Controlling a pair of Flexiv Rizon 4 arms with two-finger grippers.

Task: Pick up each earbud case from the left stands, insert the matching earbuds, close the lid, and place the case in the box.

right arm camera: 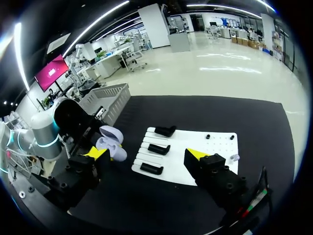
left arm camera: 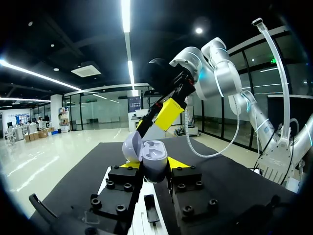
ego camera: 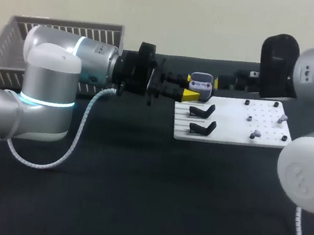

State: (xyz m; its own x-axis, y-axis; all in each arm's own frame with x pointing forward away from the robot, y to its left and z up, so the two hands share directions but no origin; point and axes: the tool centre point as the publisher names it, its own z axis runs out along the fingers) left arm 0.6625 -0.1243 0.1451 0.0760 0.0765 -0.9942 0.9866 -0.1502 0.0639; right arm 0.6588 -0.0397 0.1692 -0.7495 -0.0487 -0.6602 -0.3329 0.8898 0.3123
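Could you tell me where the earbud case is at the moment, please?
In the head view the earbud case, lid open, is clamped in the left gripper near the far left corner of the white board, right of the basket.

The box (ego camera: pixel 63 37) sits at the upper left of the table (ego camera: pixel 136 195), behind the left arm (ego camera: pixel 47 81). The stand board (ego camera: pixel 230 126) lies right of centre, with three stands (ego camera: pixel 202 110) on its left part and earbuds (ego camera: pixel 283 118) on its right. The earbud case (ego camera: pixel 201 82) sits in the left gripper (ego camera: pixel 190 91) over the board's upper left corner, with the right gripper (right arm camera: pixel 145 155) just beside it.
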